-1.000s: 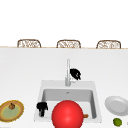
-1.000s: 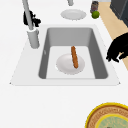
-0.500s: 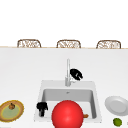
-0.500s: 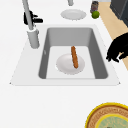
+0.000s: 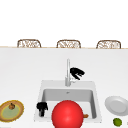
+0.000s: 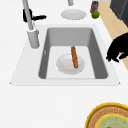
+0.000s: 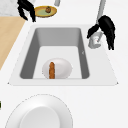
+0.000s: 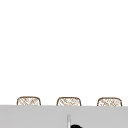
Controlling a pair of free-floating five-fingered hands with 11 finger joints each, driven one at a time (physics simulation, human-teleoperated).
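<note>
My right hand (image 5: 77, 73) hovers just right of the faucet (image 5: 68, 72), behind the sink (image 5: 41, 96); its fingers are spread open to the right beside the faucet and hold nothing. In the upper view, the right hand (image 8: 76, 126) peeks in at the bottom edge. My left hand (image 5: 42, 108) floats over the sink's front-left rim, fingers drooping and empty. In the basin a white plate (image 6: 70, 64) carries a brown sausage-like stick (image 6: 74, 57). A large red ball (image 5: 67, 115) hides the front of the basin in the front view.
A yellow-rimmed plate (image 5: 11, 110) with a small brown item sits on the counter left of the sink. On the right lie a white plate (image 5: 116, 105) and a lime (image 5: 117, 121). Three wicker chair backs (image 5: 68, 43) stand behind the counter.
</note>
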